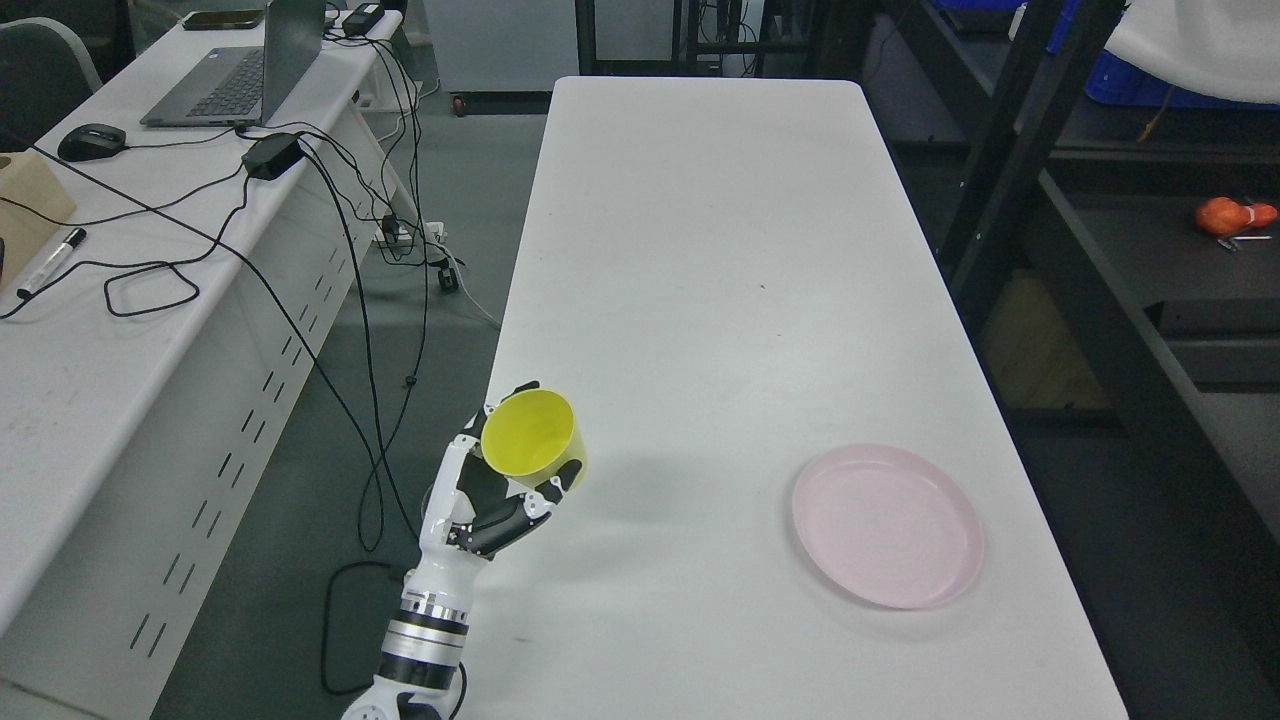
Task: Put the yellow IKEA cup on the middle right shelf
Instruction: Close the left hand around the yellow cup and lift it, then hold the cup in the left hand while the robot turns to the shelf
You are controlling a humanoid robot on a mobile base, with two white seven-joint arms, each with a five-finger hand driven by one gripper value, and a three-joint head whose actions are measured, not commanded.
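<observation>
The yellow cup (532, 434) is tilted with its mouth toward the camera, held above the near left edge of the white table (700, 250). My left hand (505, 470) comes up from the lower left, its white and black fingers curled around the cup's lower side. The right arm does not show. Dark shelving (1120, 260) stands along the right side of the table, with an orange object (1232, 215) lying on one of its shelves.
A pink plate (886, 524) lies on the table at the near right. To the left stands a desk (120, 330) with a laptop (240, 70), a mouse (91, 141), a marker and trailing black cables (360, 300). Grey floor separates desk and table.
</observation>
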